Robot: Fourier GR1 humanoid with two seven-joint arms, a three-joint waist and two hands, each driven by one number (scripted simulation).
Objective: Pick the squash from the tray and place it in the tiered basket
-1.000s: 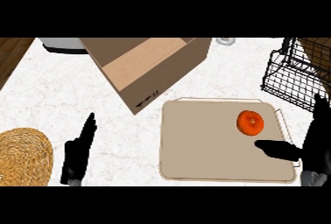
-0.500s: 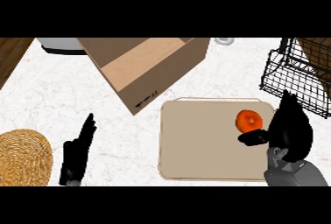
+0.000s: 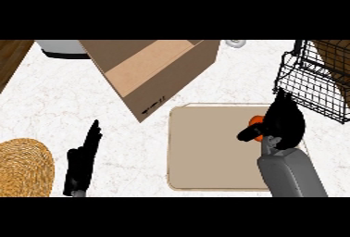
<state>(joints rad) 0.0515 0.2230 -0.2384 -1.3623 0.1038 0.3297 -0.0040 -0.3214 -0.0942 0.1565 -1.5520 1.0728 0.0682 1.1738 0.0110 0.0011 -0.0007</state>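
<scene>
The orange squash (image 3: 258,121) lies on the right part of the beige tray (image 3: 205,152), with only its left edge showing. My right hand (image 3: 285,121) is over it and hides most of it; the fingers (image 3: 281,99) point straight toward the basket and the thumb (image 3: 249,134) sticks out left, across the lower part of the squash. I cannot see whether the hand touches the squash. The black wire tiered basket (image 3: 315,78) stands at the far right, just beyond the fingertips. My left hand (image 3: 82,159) rests open at the lower left, fingers up.
An open cardboard box (image 3: 157,69) lies tilted behind the tray's left corner. A woven straw mat (image 3: 21,169) sits at the left edge beside my left hand. A grey pot (image 3: 61,48) and a small white item (image 3: 236,42) stand at the back.
My right hand has moved forward and left across the tray, from its right edge to over the squash, which is now mostly covered. The left hand has stayed put.
</scene>
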